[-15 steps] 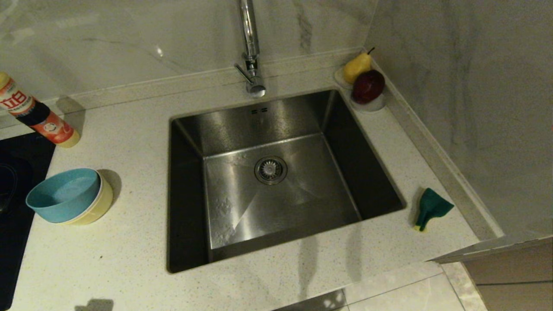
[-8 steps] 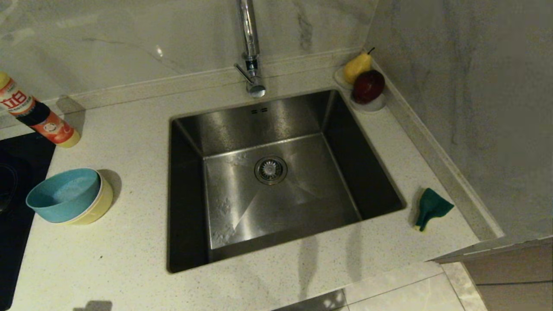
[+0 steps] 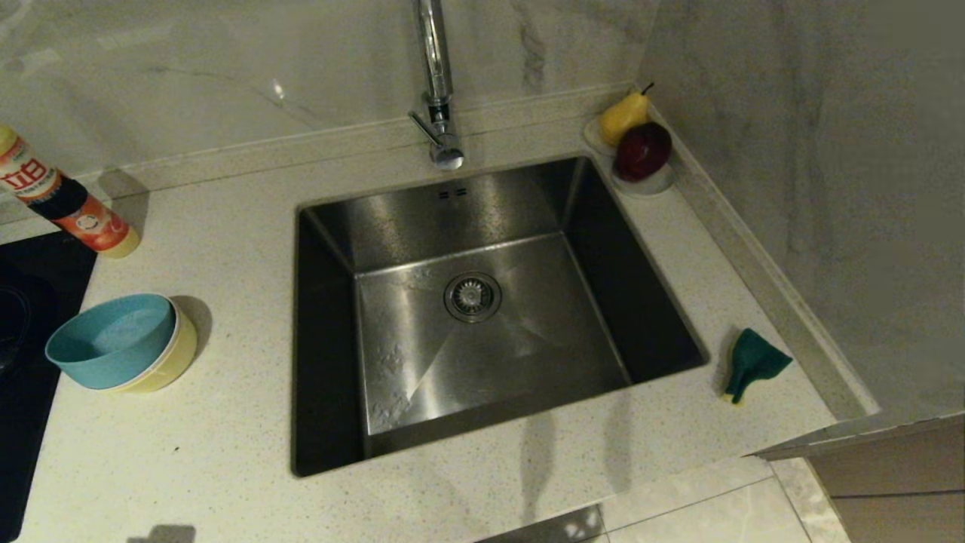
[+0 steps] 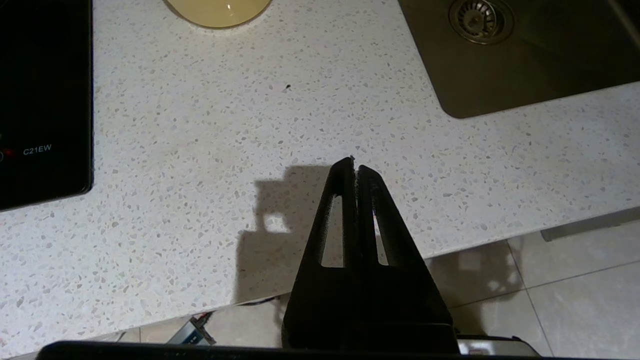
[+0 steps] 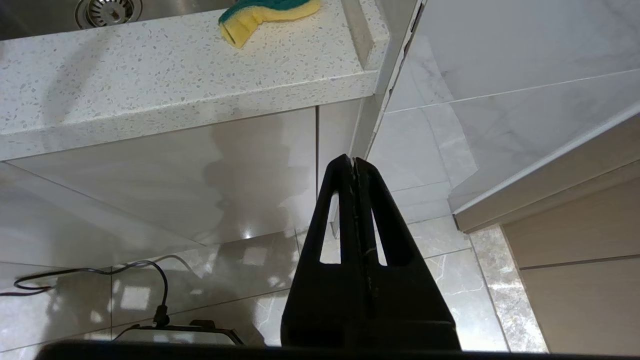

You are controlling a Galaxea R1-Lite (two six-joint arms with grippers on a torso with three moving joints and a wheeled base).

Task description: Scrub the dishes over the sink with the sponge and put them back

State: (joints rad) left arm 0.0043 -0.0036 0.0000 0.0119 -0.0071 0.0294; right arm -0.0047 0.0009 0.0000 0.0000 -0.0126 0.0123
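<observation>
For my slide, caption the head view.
Stacked bowls left of empty sink, sponge on its right; no arms visible.

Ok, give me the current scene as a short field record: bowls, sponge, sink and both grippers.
bowls: light blue plastic bowl nested in a yellow plastic bowl, on the speckled countertop left of the sink; no pink bowl visible
sponge: crumpled green-and-yellow scrub pad, on the countertop right of the sink
sink: square steel basin, nothing in it, round drain strainer in the middle
left gripper: shut, holding nothing, above the counter's front edge
right gripper: shut, holding nothing, just past the counter's edge, over the floor
</observation>
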